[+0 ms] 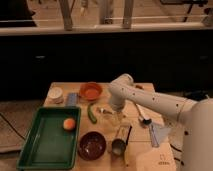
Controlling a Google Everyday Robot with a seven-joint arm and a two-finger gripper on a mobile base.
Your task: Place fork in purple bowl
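Centrally, gripper (118, 118) pointing down over the wooden table (145, 156), whether spread or closed cannot be told, fork (104, 110) lying just left of it beside a green vegetable (92, 114), purple bowl (92, 145) well apart, nearer the front, beside the green tray (44, 145)

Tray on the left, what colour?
Green tray, clear in the camera view; the gripper hangs to its right.
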